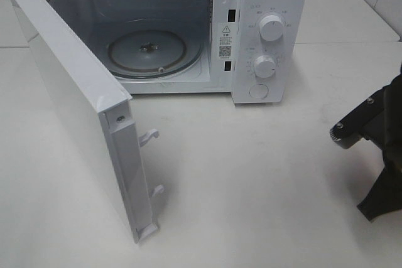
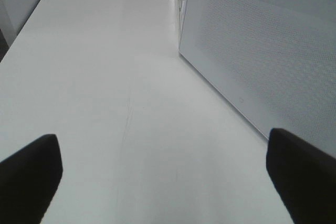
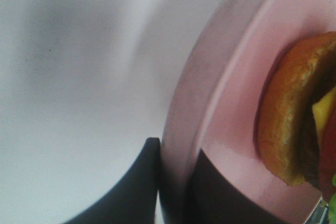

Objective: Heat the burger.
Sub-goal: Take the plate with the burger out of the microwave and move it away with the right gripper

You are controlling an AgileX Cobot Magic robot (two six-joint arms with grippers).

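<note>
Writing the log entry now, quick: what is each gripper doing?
Left gripper: open, holding nothing.
Right gripper: closed on the rim of the pink plate that carries the burger.

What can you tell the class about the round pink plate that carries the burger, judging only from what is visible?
Only the right wrist view shows the round pink plate, and only part of it: a smooth, glossy pale-pink dish with a raised curved rim. The right gripper pinches that rim, one dark finger outside and one inside. On its surface sits the burger, with a golden-brown bun and yellow, red and green filling. The white surface behind is blurred.
</note>
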